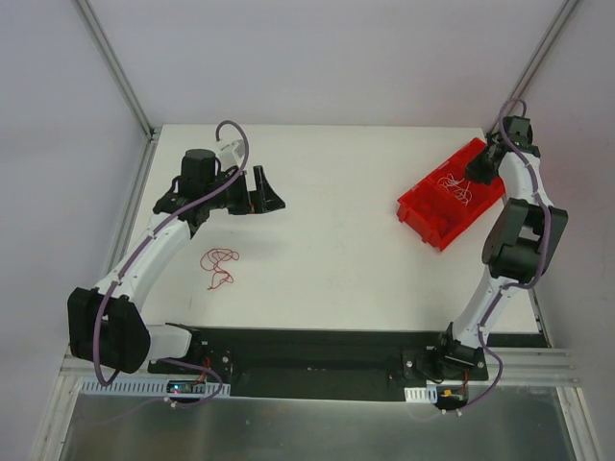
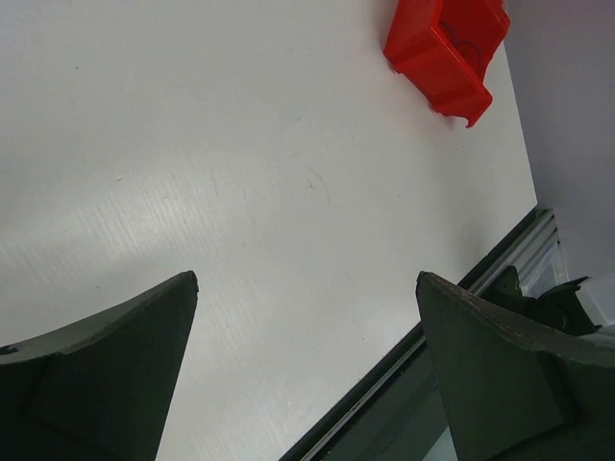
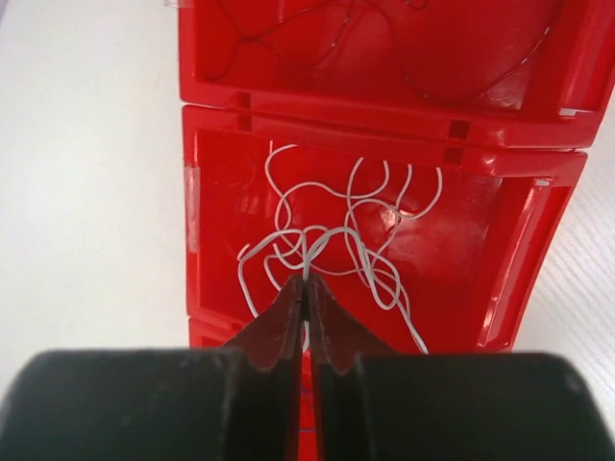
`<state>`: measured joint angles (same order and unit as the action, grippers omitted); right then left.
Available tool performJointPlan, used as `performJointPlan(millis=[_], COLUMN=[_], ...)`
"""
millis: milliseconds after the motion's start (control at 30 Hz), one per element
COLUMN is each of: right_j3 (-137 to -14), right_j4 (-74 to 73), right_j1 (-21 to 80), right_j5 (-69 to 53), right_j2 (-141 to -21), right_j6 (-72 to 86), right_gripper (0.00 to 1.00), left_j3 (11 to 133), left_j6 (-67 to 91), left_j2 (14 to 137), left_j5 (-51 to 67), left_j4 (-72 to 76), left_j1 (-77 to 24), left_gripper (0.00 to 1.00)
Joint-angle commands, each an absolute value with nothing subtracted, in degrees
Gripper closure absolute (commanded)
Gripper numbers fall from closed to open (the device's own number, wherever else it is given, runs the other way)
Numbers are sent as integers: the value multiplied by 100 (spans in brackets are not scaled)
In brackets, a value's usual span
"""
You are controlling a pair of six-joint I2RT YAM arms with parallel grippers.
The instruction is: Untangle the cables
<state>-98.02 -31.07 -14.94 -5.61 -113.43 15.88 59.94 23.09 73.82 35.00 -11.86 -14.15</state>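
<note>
A tangle of thin whitish cables (image 3: 332,240) lies in the middle compartment of a red bin (image 3: 538,240); it also shows in the top view (image 1: 454,187). My right gripper (image 3: 306,280) is shut on a strand of the whitish cables, over that bin (image 1: 423,206). Faint thin red wires (image 3: 288,29) lie in the bin's far compartment. A thin red cable (image 1: 219,266) curls in loops on the white table at the left. My left gripper (image 1: 269,192) is open and empty above the table, behind the red cable; its fingers (image 2: 115,375) frame bare table.
The red bin shows far off in the left wrist view (image 2: 447,53). The black table front edge (image 2: 413,355) runs well clear of the left gripper. Grey walls and metal frame posts (image 1: 115,67) enclose the table.
</note>
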Motion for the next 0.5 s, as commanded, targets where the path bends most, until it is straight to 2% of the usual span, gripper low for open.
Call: performJointPlan(millis=[0,100,200,333,467], right_j3=[-9966,-10177,-10432,-10196,-9477], right_j4=[-3093,-3339,-3778,-3885,-3754], right_j1=[-1363,-1345,-1310,-1204,-1064], right_j5=[-35,88,62,324,580], right_j2=[-11461,-11636,-11690,-11191,-10330], right_j6=[1424,1257,959,669,606], right_gripper=[94,87,67,47,41], left_j3=[5941,6029,5863,5240,4633], left_j6=[2267,2408,2583,2786,2891], left_j2=[7111,6926,6628,6066,5539], left_j5=[3025,2428,1839,996,38], left_j4=[-1107,-1536,-1985,-2557,-2943], left_j1=[-1380,-1354,-1231,-924,-642], left_gripper=[4,5,4,1,1])
